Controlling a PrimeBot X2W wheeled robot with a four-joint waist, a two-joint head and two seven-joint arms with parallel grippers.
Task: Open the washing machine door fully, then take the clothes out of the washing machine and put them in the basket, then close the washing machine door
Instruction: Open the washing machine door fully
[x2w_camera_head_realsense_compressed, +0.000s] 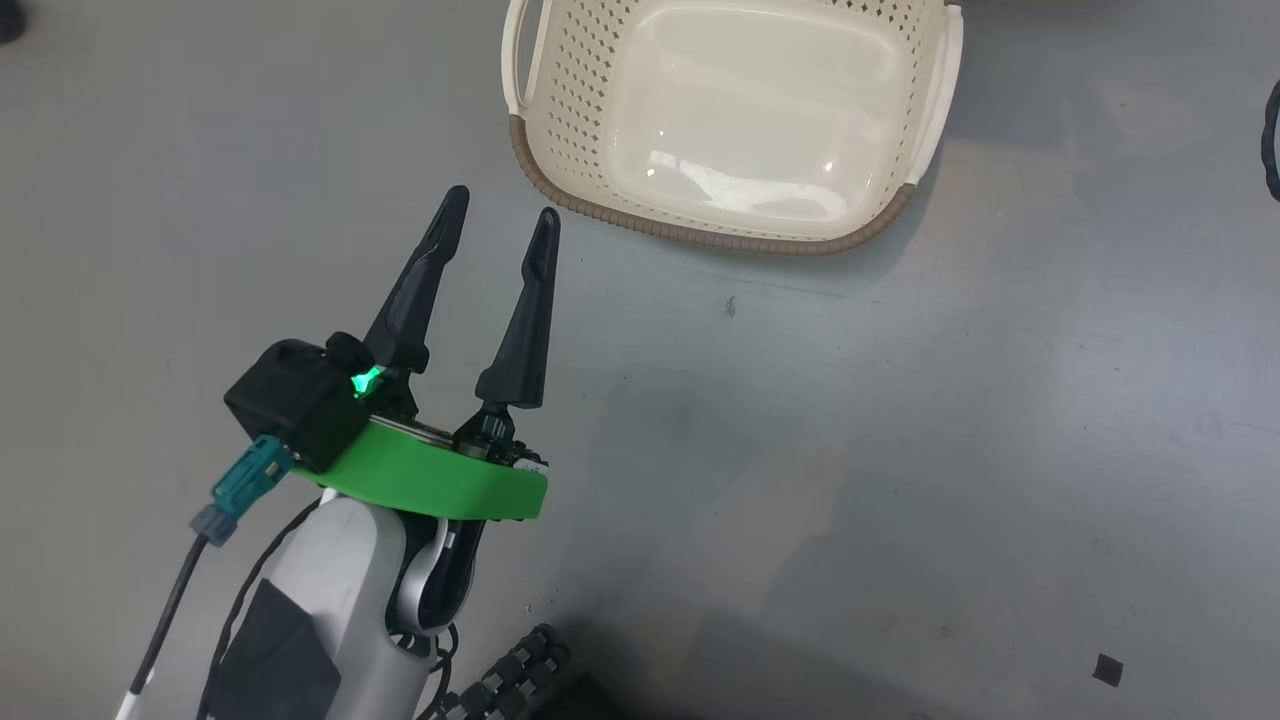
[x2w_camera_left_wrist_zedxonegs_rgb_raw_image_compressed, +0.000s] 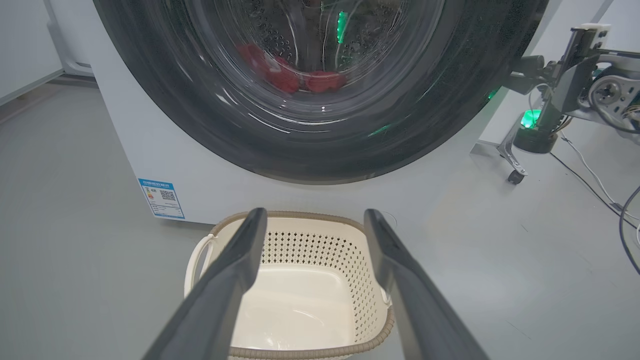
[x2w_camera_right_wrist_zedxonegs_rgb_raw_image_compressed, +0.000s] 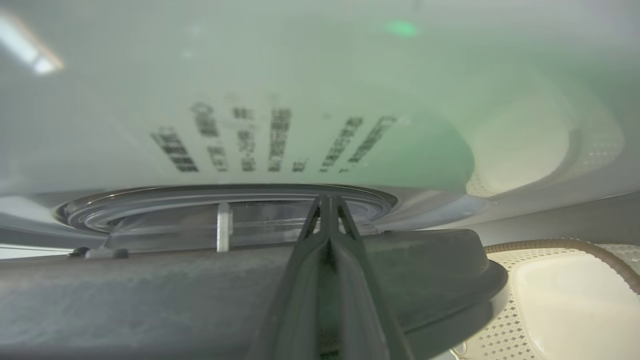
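Left claw (x2w_camera_head_realsense_compressed: 502, 205) released, fingers spread, above the grey floor (x2w_camera_head_realsense_compressed: 900, 450) on the near side of the basket (x2w_camera_head_realsense_compressed: 720, 235). Right claw (x2w_camera_right_wrist_zedxonegs_rgb_raw_image_compressed: 327, 202) clenched, tips together at the washing machine door (x2w_camera_left_wrist_zedxonegs_rgb_raw_image_compressed: 200, 125) rim. Red clothes (x2w_camera_left_wrist_zedxonegs_rgb_raw_image_compressed: 290, 77) inside the washing machine (x2w_camera_left_wrist_zedxonegs_rgb_raw_image_compressed: 150, 150), behind the door glass; basket close before it.

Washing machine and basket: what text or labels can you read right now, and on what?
Blue label sticker, low on the washing machine front: QR code and print, too small to read.
Dark print on the white panel in the right wrist view: blurred, unreadable.
No lettering seen on the basket.
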